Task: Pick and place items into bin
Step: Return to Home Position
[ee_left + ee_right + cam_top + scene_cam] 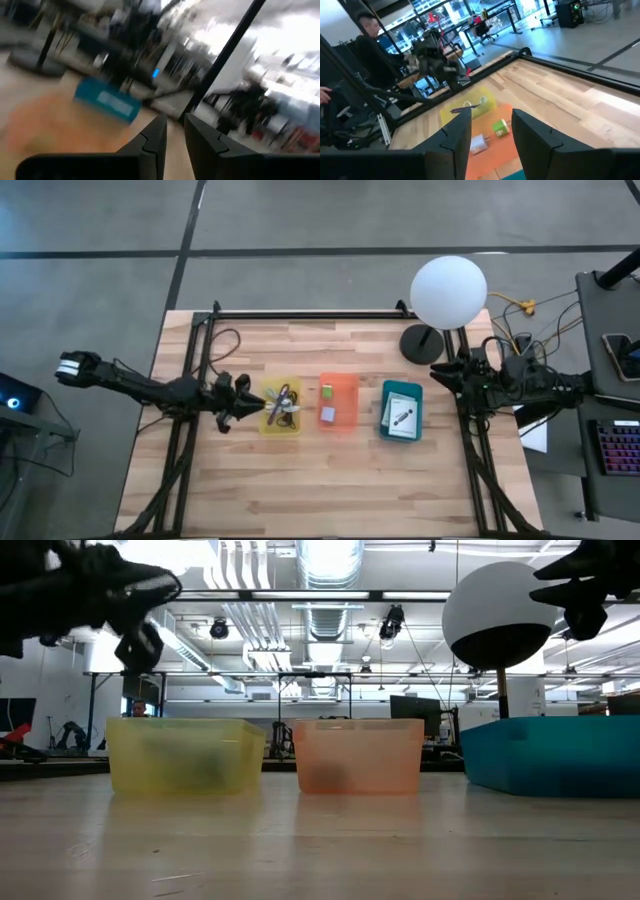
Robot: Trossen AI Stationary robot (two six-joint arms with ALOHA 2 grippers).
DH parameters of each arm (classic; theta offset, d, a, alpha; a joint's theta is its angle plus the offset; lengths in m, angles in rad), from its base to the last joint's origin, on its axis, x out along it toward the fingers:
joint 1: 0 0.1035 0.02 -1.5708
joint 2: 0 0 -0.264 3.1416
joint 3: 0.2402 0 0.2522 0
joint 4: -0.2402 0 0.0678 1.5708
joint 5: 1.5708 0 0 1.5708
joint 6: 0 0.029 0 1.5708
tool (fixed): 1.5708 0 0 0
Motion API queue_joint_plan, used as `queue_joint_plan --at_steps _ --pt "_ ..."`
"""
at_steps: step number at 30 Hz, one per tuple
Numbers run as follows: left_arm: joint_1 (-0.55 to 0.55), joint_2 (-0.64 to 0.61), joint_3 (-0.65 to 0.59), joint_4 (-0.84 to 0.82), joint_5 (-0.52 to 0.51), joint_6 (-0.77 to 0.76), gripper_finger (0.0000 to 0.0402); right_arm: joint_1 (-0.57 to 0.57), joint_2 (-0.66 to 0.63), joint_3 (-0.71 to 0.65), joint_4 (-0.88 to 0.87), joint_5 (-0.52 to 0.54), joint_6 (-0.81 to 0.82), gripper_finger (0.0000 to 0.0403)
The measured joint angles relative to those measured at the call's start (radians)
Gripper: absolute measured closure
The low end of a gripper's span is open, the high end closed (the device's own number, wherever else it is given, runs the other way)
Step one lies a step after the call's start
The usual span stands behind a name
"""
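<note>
Three bins stand in a row mid-table. The yellow bin (268, 423) holds the purple strap (283, 395) and the black cable (286, 416). The orange bin (346, 385) holds the green cube (326, 390) and a small grey-white piece (327, 414). In the teal bin (386, 394) lie the white cards (402, 418). My left gripper (240, 396) hovers just left of the yellow bin and above the table (140, 640); only a narrow gap shows between its fingers (175, 125), with nothing in it. My right gripper (447, 373) waits raised at the table's right side, open and empty (491, 120).
The white globe lamp (448, 290) stands on its dark base (422, 343) at the far right, close to the right arm. Black frame rails (300, 315) run along the far edge and both sides. Bare wood (320, 480) lies on the near side of the bins. A person (367, 30) shows beyond the table.
</note>
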Motion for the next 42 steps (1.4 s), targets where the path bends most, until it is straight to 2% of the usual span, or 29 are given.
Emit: queue_joint_plan --at_steps 2,9,20,26,33,37,42 --pt "0.004 -0.078 0.0 -0.124 0.001 -0.001 0.035 0.0 0.0 0.0 0.001 0.0 0.0 0.0273" --pt "0.067 -0.356 0.0 -0.314 0.001 0.0 0.035 0.0 -0.001 -0.002 0.002 0.0 0.001 0.0281" --pt "0.328 -0.677 -0.001 -0.294 0.0 0.0 0.035 0.0 -0.012 -0.009 0.001 -0.002 0.002 0.028" --pt "0.419 -0.671 -0.002 -0.195 -0.015 0.0 0.035 -0.004 -0.013 -0.052 0.039 -0.001 0.002 0.0283" --pt "0.422 -0.671 -0.002 -0.188 -0.017 0.0 0.035 -0.015 -0.014 -0.222 0.202 0.0 0.002 0.0289" --pt "0.422 -0.671 -0.002 -0.188 -0.017 0.0 0.035 -0.015 -0.014 -0.312 0.204 0.0 0.002 0.0287" --pt "0.422 -0.671 -0.002 -0.189 -0.018 0.0 0.035 -0.018 -0.015 -0.324 0.215 -0.002 -0.001 0.0285"
